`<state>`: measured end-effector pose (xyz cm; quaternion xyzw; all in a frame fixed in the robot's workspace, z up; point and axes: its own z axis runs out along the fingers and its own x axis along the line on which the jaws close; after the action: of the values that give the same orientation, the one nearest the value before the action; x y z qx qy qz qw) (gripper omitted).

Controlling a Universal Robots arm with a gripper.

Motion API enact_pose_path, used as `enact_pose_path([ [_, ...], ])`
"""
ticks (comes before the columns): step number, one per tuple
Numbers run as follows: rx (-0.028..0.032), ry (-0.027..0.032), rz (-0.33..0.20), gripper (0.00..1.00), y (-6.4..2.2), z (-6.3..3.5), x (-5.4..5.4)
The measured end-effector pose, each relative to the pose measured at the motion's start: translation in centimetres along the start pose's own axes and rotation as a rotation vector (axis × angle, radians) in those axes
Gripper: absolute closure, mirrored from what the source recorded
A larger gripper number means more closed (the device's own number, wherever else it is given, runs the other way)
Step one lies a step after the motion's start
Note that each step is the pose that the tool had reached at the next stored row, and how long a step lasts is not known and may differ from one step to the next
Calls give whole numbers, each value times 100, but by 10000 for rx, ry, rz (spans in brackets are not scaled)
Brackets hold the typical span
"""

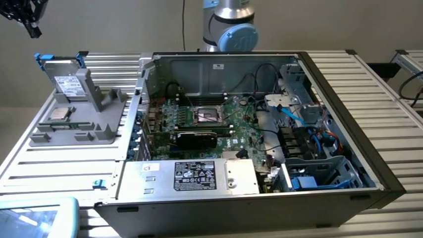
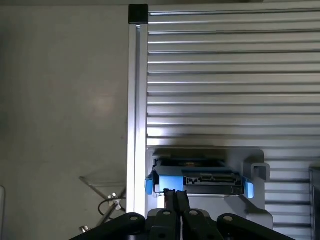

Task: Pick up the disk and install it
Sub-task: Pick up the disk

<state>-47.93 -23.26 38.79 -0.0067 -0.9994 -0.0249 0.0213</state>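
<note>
Disk (image 1: pixel 67 81) upright in grey stand (image 1: pixel 109 130). Pincer (image 2: pixel 176 193) pinched closed, empty, above stand. Open computer case (image 1: pixel 198 67) beside stand.

The arm (image 1: pixel 228 20), at the top centre of the exterior view, is a silver-grey metal tube that meets a rounded grey joint housing with a round light-blue cap (image 1: pixel 238 38) on its face. The gripper (image 1: pixel 33 30), in the upper left corner of that view, is matte black and angular. In the wrist view the gripper (image 2: pixel 176 196) has two slim black fingers (image 2: pixel 170 201) lying flush together. Black link bars with rounded pivot bosses (image 2: pixel 134 218) flank them.
</note>
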Motion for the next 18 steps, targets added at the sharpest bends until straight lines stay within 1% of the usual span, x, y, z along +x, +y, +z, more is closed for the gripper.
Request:
enact_pose_path([
  [13, 0, 0, -21, 89, 0, 0, 1],
  [14, 7, -10, -172, 89, 0, 0, 0],
  [18, 35, -16, -892, 89, 0, 1, 1],
])
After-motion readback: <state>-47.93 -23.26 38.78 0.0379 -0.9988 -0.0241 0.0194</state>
